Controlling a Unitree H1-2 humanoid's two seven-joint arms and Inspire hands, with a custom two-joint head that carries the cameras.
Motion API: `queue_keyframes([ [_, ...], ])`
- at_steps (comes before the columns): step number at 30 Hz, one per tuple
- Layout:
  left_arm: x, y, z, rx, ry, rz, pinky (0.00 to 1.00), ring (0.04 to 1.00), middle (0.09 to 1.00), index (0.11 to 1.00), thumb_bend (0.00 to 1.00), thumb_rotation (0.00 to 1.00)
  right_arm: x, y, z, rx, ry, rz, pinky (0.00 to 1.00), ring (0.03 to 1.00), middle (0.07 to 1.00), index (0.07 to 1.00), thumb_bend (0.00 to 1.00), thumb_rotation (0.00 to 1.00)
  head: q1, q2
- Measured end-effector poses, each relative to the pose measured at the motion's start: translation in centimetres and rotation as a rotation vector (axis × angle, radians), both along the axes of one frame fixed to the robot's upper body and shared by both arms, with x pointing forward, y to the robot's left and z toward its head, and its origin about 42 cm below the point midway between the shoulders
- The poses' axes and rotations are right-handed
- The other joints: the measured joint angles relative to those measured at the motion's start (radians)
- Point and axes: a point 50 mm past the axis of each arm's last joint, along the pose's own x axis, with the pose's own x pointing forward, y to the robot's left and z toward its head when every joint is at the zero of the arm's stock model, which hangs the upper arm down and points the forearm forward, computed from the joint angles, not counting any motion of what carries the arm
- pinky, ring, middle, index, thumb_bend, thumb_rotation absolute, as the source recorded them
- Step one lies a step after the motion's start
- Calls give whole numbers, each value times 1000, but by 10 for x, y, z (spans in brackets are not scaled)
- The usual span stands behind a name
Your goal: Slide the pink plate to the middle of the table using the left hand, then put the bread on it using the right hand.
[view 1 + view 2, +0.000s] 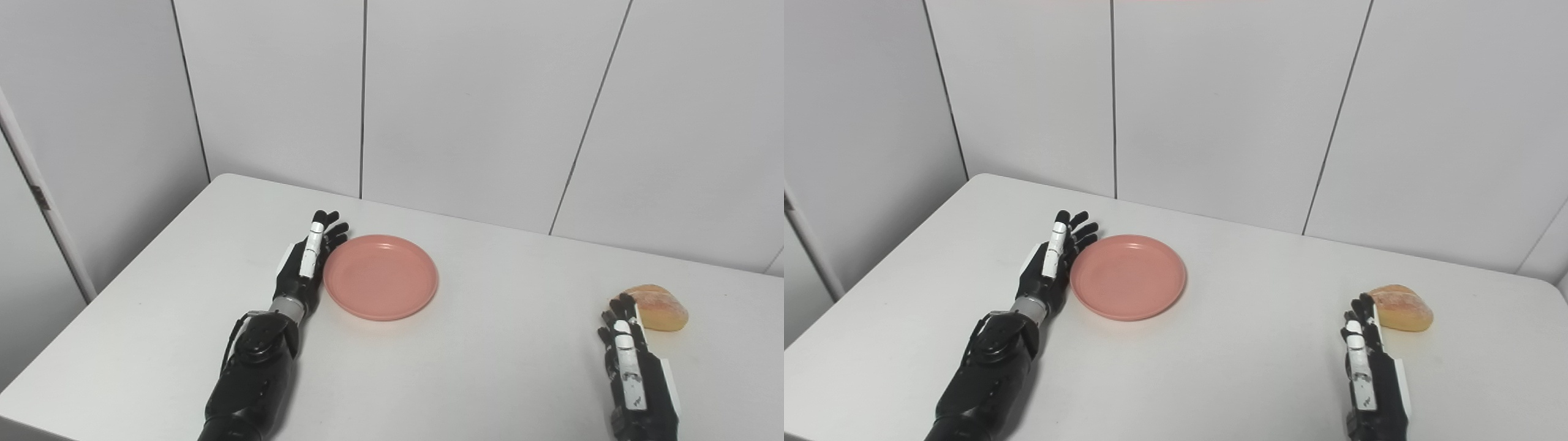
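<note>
Nearest the camera, right hand [634, 367] low over the white table [490, 367] near its front right edge, palm turned inward, fingers straight and slightly spread, holding nothing. Its fingertips [621, 304] reach the near left end of the bread [656, 306]; whether they touch it, cannot tell. Bread is a golden-brown roll lying on the table surface at the right side, well apart from the plate. Left arm comes in from the bottom left, dark forearm [254, 373] angled up toward the table's middle. Left hand [306, 263] stands edge-on to the table, fingers extended and a little fanned, nothing grasped; its palm side faces the left rim of the pink plate [381, 277] and sits just beside it, contact at the rim appears likely but is not clear. Plate rests flat on the table, nothing on it, lying left of the table's centre in both eye views. Beyond the far table edge, pale wall panels [465, 104] with dark vertical seams.
</note>
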Motion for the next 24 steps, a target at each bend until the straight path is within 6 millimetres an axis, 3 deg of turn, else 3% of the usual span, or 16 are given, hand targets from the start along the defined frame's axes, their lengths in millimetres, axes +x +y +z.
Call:
queue_keyframes([
  [8,0,-7,-1,9,-3,-36,957,912,882,889,725,1000,0,7,0,6,4,-19,1000,979,979,988,616,848,-78,6],
  [22,-2,-33,-3,-10,-12,-128,979,930,911,920,776,1000,1,19,0,-7,5,-10,1000,978,975,985,564,867,-158,15],
  [24,-3,-39,-4,-22,-15,-141,982,941,920,930,772,1000,1,20,0,-5,6,-13,1000,976,971,981,555,871,-195,26],
])
